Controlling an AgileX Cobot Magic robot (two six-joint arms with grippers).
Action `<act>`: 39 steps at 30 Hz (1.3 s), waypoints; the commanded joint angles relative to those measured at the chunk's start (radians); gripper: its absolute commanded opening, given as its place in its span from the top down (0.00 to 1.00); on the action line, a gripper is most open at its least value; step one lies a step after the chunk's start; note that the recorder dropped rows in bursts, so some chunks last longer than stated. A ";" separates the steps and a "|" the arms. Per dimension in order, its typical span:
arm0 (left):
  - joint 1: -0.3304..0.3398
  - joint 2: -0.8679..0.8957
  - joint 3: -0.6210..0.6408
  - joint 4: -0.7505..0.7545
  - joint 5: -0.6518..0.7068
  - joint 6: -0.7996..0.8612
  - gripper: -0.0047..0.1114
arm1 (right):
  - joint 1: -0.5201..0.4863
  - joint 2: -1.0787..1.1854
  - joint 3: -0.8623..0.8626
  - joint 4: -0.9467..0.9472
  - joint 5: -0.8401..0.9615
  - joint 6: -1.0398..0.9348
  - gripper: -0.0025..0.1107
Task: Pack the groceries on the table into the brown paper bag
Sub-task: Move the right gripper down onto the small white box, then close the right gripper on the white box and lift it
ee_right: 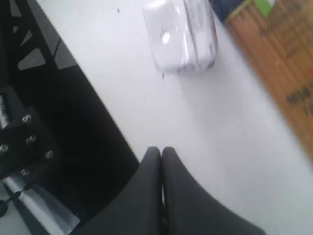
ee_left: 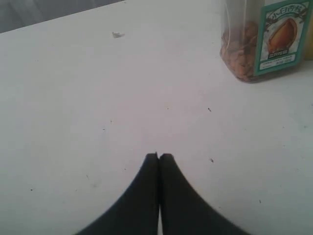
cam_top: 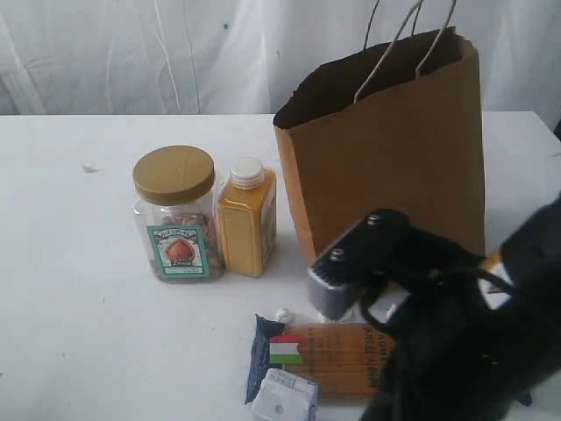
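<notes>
The tall brown paper bag (cam_top: 386,149) stands open at the back of the white table (cam_top: 79,289). Left of it stand the clear jar (cam_top: 175,215) with gold lid and the yellow bottle (cam_top: 247,219), side by side. The orange-brown pouch (cam_top: 337,360) lies near the front edge, with a dark blue packet end (cam_top: 260,351) at its left and the small white box (cam_top: 283,396) in front. My right gripper (ee_right: 160,150) is shut and empty over the table edge, short of the box (ee_right: 181,34). My left gripper (ee_left: 159,155) is shut and empty over bare table, apart from the jar (ee_left: 261,41). No can shows.
My black right arm (cam_top: 447,342) fills the front right corner and covers part of the pouch. A tiny white crumb (cam_top: 282,314) lies behind the pouch. Beyond the table edge, the right wrist view shows dark robot framework (ee_right: 39,122).
</notes>
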 commanded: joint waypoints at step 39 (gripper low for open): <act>0.002 -0.005 0.002 -0.013 0.002 0.004 0.96 | 0.039 0.317 -0.034 0.056 -0.279 -0.283 0.57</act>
